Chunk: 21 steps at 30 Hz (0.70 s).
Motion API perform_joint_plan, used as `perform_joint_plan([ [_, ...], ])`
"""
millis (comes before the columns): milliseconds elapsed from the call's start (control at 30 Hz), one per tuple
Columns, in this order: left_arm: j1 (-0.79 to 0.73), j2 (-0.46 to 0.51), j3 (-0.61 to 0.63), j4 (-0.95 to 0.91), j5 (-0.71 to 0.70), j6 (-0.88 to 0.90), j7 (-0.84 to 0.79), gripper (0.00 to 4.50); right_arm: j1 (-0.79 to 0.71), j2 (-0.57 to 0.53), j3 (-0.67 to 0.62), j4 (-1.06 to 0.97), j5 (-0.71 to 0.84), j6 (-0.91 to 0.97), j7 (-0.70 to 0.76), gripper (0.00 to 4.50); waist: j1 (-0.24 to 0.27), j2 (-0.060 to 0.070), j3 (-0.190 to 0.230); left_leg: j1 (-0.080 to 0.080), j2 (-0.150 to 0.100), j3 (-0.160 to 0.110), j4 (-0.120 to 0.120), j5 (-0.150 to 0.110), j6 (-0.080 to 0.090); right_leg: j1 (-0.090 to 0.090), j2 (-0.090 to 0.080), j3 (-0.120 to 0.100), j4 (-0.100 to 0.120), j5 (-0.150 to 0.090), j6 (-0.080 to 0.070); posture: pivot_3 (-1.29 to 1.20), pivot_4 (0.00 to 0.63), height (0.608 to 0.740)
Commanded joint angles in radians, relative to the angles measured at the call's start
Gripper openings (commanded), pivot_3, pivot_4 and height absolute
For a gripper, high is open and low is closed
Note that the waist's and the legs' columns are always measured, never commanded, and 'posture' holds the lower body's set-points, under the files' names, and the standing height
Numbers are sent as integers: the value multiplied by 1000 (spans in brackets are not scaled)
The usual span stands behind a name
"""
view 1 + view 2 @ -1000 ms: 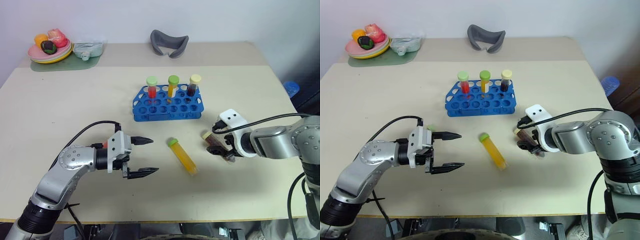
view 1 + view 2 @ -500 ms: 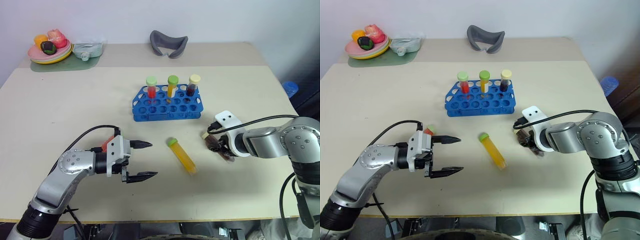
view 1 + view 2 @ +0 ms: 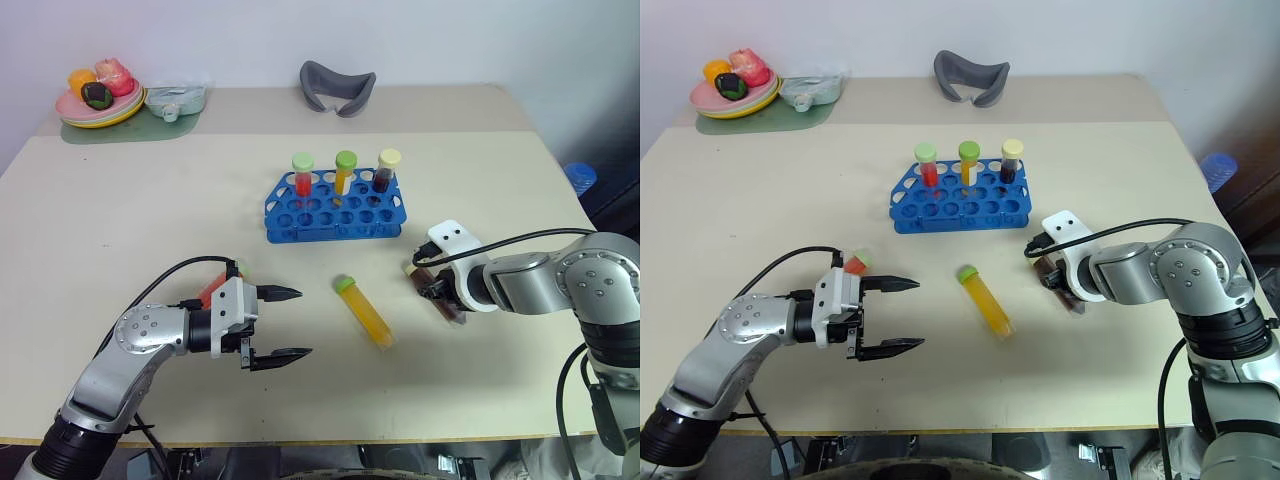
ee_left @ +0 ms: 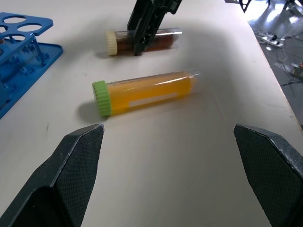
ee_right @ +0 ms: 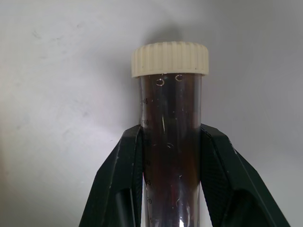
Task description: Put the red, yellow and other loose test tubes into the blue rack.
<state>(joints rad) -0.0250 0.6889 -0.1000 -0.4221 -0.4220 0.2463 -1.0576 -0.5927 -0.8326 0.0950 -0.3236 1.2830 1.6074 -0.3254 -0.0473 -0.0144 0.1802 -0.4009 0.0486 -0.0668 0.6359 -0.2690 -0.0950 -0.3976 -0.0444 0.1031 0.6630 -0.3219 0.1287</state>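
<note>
The blue rack (image 3: 335,210) stands mid-table, and its near holes are free. A yellow tube (image 3: 365,313) with a green cap lies in front of it. To its right the dark maroon tube (image 5: 170,109) with a cream cap lies on the table, and my right gripper (image 3: 446,297) is shut on its middle, one finger against each side. My left gripper (image 3: 298,323) hovers open to the left of the yellow tube, pointing at it. Behind that gripper's wrist lies the red tube (image 3: 855,263), partly hidden.
Three capped tubes (image 3: 344,172) stand in the rack's back row. At the back left are a plate of toy food (image 3: 98,106) on a green mat and a clear pouch (image 3: 176,98). A grey curved object (image 3: 338,86) lies at the back middle.
My right gripper's fingers, open around the maroon tube a second ago, have closed on it. The tube still lies on the table. The left gripper has barely moved.
</note>
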Motion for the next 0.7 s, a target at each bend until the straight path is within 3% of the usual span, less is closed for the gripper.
perform_joint_plan([
  [33, 18, -9, 83, 13, -30, -3, 44, 4500, -56, -32, -6, -186, -80, -101, 163, 1397, 0, 2, 1, 0, 0, 0, 0, 0, 0, -1, 0, 0, 0, 0, 0, 0, 150, 740],
  [200, 29, -37, 190, 57, -96, 27, 98, 4500, 45, -5, -63, -362, -371, -600, 444, 1397, 4, 2, 1, -6, 0, -2, 0, 0, 0, -6, 0, -2, 0, 0, 0, 0, 150, 740],
  [533, -43, -134, 227, 81, -141, 45, 192, 4500, 115, 421, -39, 5, -747, -1170, 491, 1397, 0, 1, 0, -6, 0, -2, 5, 0, 0, -5, 0, -2, 3, 0, 0, 0, 150, 740],
  [700, -58, -210, 208, 58, -116, 0, 261, 4500, 133, 531, -43, 127, -867, -1353, 522, 1397, 2, 1, 0, -6, 0, -1, 6, 0, 0, -5, 0, -2, 4, 0, 0, 0, 150, 740],
])
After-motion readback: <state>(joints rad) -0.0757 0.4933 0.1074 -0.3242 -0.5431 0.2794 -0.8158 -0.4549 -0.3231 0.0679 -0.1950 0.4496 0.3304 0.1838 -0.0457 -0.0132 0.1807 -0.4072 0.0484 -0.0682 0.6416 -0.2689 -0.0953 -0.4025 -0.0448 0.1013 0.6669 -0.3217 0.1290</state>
